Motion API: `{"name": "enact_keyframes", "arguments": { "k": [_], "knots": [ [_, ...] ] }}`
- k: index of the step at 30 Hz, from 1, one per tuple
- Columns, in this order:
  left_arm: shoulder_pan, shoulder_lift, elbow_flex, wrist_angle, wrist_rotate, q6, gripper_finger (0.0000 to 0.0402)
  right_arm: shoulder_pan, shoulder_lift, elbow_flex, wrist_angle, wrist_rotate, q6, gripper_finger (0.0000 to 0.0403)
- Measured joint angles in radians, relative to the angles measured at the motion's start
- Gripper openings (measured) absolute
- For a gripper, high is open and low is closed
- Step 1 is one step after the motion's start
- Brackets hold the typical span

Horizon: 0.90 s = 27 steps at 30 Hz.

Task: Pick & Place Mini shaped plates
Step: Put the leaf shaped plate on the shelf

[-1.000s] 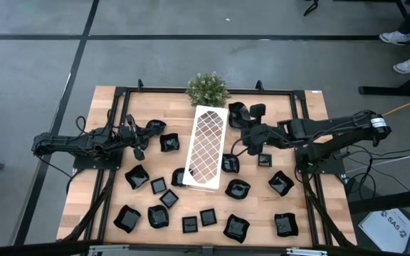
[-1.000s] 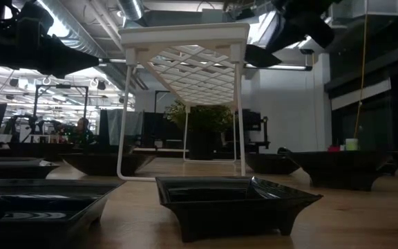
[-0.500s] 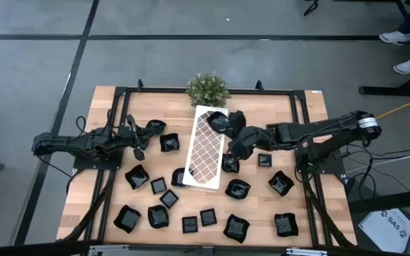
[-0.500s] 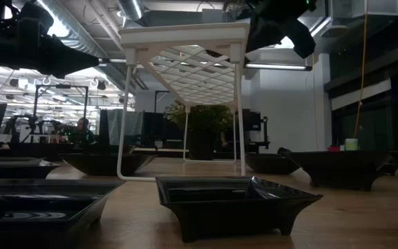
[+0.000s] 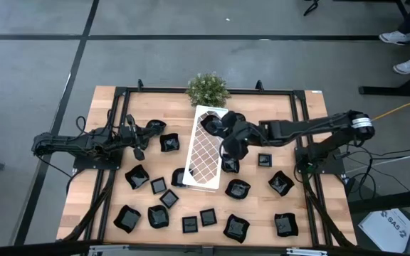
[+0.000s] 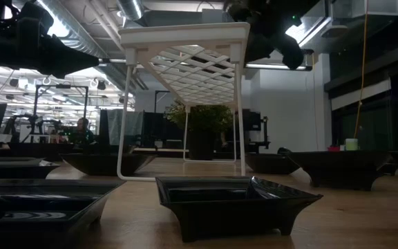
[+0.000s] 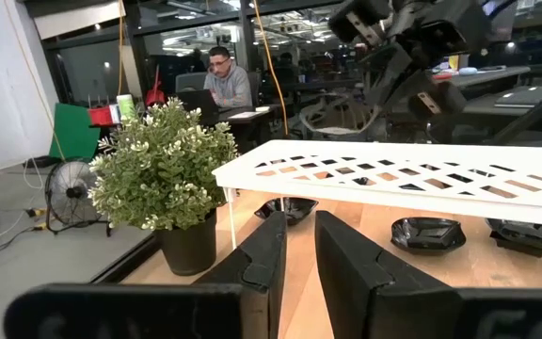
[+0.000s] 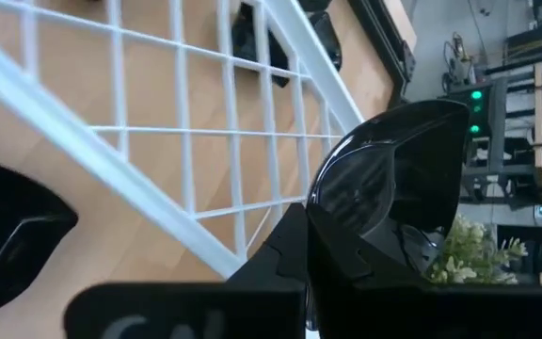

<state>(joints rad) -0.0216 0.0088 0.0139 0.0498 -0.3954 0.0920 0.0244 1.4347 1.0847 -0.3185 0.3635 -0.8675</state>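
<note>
Black glossy mini plate (image 8: 389, 174) is being pinched by the right gripper (image 5: 218, 126) above the white tray (image 5: 203, 158); left gripper (image 7: 297, 252), jaws slightly parted, is waiting empty.

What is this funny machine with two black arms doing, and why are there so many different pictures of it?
It is a robot with two arms at a wooden table, and each arm ends in a two-finger pincher called a gripper. Four cameras look at once: one from above, one low at table height, and one on each wrist. Many small black plates lie on the table, beside a little green plant and a white lattice rack that stands on thin legs. The right gripper is over the rack, shut on a shiny black plate, which its wrist camera shows up close. The left gripper waits well above the table's left side, holding nothing that I can see.
</note>
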Motion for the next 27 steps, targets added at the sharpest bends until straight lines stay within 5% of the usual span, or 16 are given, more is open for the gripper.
{"name": "enact_keyframes", "arguments": {
  "k": [20,27],
  "knots": [
    [0.000,0.000,0.000,0.000,0.000,0.000,0.0053,-0.048,0.005,0.000,-0.006,-0.062,0.053,0.0007],
    [0.000,0.000,0.000,0.000,0.000,0.000,0.0054,-0.048,0.005,0.000,-0.008,-0.062,0.074,0.0037]
  ]
}}
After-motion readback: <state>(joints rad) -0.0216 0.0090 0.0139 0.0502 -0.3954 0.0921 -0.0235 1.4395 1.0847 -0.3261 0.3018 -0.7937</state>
